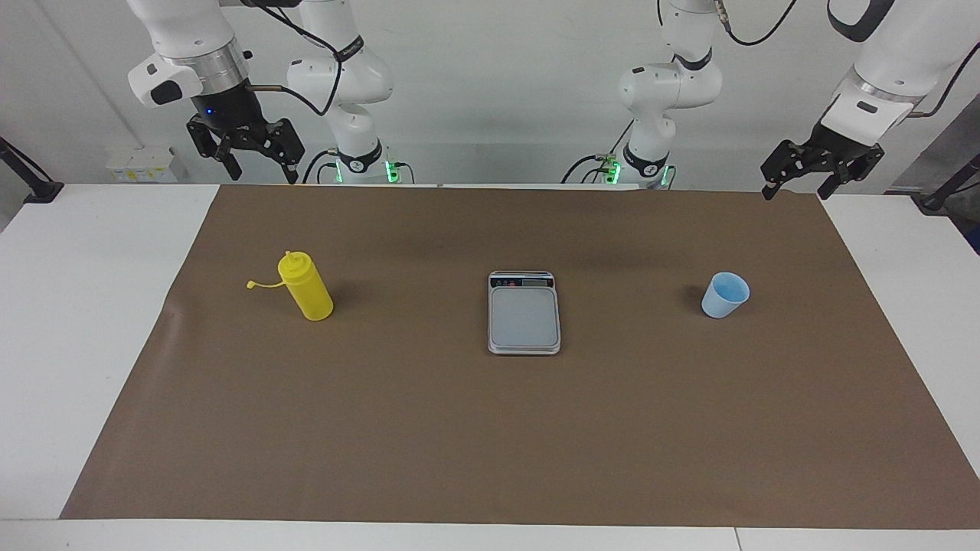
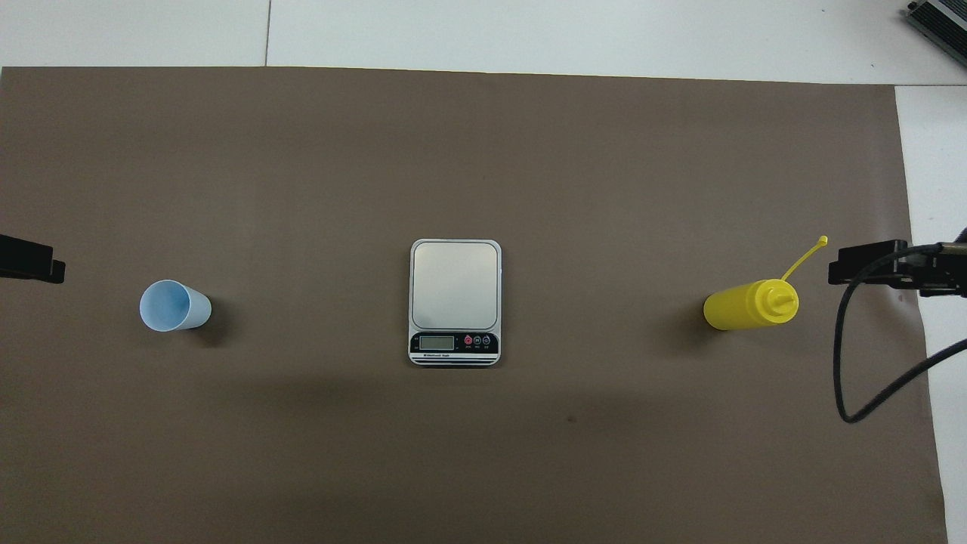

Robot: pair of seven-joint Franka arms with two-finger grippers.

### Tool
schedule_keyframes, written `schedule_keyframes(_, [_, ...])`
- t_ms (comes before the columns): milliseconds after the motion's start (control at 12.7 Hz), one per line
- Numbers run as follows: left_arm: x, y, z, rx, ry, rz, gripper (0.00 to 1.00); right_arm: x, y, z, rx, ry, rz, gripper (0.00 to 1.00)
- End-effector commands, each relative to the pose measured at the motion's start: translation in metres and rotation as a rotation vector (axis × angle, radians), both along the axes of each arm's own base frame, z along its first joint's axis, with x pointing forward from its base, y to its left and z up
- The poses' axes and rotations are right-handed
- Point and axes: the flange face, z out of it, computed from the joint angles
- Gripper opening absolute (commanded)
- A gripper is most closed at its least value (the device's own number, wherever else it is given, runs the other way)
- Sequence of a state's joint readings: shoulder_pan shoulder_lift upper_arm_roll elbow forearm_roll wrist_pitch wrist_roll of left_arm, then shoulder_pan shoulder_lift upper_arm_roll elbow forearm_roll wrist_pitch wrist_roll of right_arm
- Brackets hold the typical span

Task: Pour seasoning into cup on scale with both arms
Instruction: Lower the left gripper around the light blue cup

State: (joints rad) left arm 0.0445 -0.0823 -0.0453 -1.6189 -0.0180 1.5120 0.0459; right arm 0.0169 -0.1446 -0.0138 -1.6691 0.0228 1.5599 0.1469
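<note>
scale [image 2: 455, 285] sits between blue cup [image 2: 174, 305] and yellow seasoning bottle [image 2: 748, 304].

Overhead view: left gripper [image 2: 30, 259] and right gripper [image 2: 869, 268] cut off by picture edges, only tips showing. Scale [image 2: 455, 302] display and button markings too small to read.

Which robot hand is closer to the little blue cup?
The left gripper. It hangs over the table's edge at the end where the light blue plastic cup stands. The right gripper hangs at the other end.
</note>
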Motion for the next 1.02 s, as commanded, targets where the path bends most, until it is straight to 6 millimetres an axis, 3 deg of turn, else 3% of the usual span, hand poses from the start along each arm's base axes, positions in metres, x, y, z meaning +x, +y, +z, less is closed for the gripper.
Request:
schedule_keyframes(0, [-0.009, -0.003, 0.003, 0.020, 0.003, -0.015, 1.00, -0.009, -0.008, -0.001, 0.015, 0.009, -0.006, 1.00])
schedule_keyframes(315, [-0.008, 0.002, 0.002, 0.020, 0.000, -0.006, 1.00, -0.010, -0.009, -0.002, 0.017, 0.018, -0.007, 1.00])
schedule_keyframes(631, [-0.008, -0.005, 0.002, 0.020, -0.009, -0.017, 1.00, -0.017, -0.016, 0.001, 0.017, 0.048, -0.008, 1.00])
schedule_keyframes(788, [-0.005, 0.006, -0.001, 0.021, -0.034, 0.003, 1.00, -0.018, -0.015, -0.001, 0.018, 0.050, -0.007, 1.00])
schedule_keyframes(946, [-0.009, 0.008, -0.019, 0.023, -0.082, 0.003, 1.00, -0.018, -0.015, -0.004, 0.018, 0.045, -0.012, 1.00])
